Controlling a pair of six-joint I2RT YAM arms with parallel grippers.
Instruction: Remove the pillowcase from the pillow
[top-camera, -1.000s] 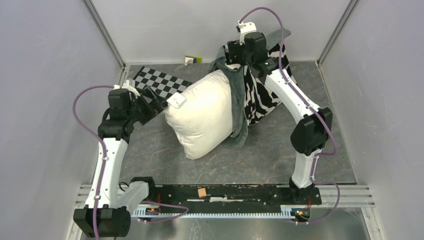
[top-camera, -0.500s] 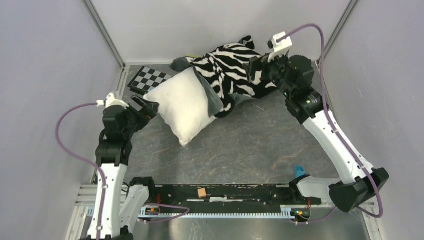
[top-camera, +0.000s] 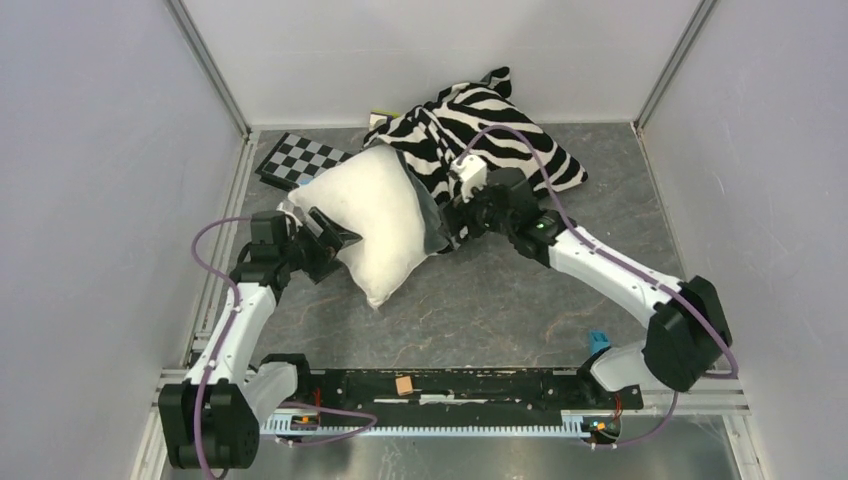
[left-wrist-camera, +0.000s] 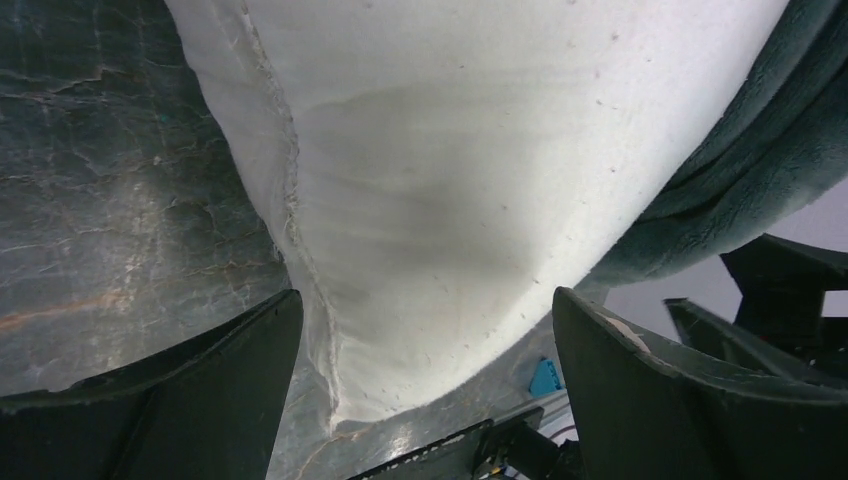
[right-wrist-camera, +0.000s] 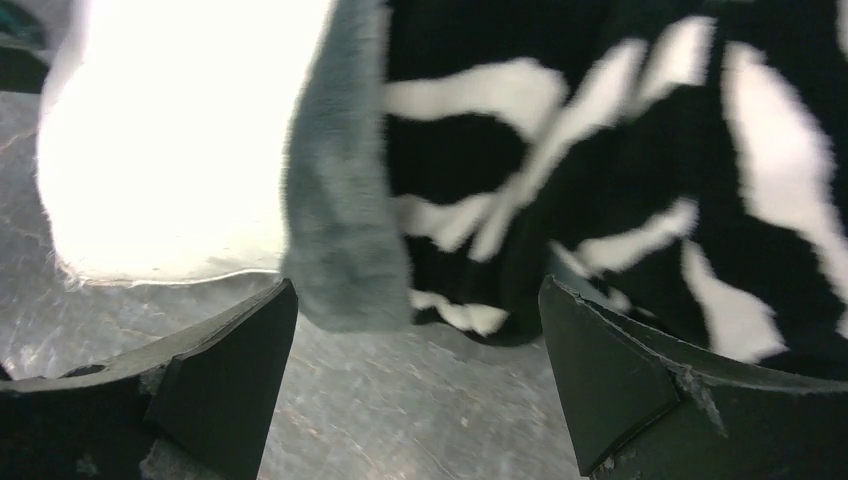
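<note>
The white pillow (top-camera: 372, 225) lies on the table's left half, its far right end still inside the zebra-striped pillowcase (top-camera: 480, 130), which is bunched toward the back wall. My left gripper (top-camera: 335, 240) is open at the pillow's near left corner. In the left wrist view that corner of the pillow (left-wrist-camera: 450, 180) sits between the spread fingers (left-wrist-camera: 200, 385), with the pillowcase's grey inside (left-wrist-camera: 745, 170) at the right. My right gripper (top-camera: 452, 222) is open at the pillowcase's mouth. The grey hem (right-wrist-camera: 345, 210) and stripes (right-wrist-camera: 600, 150) lie just ahead of its fingers (right-wrist-camera: 610, 380), touching neither.
A flat checkerboard (top-camera: 300, 160) lies at the back left, partly under the pillow. A small yellow-green object (top-camera: 383, 114) sits against the back wall. A blue piece (top-camera: 598, 342) is near the right arm's base. Grey walls close in on both sides.
My right arm has swung down from the back right to the pillowcase's mouth. My left gripper has moved in low around the pillow's corner. The pillowcase has settled against the back wall.
</note>
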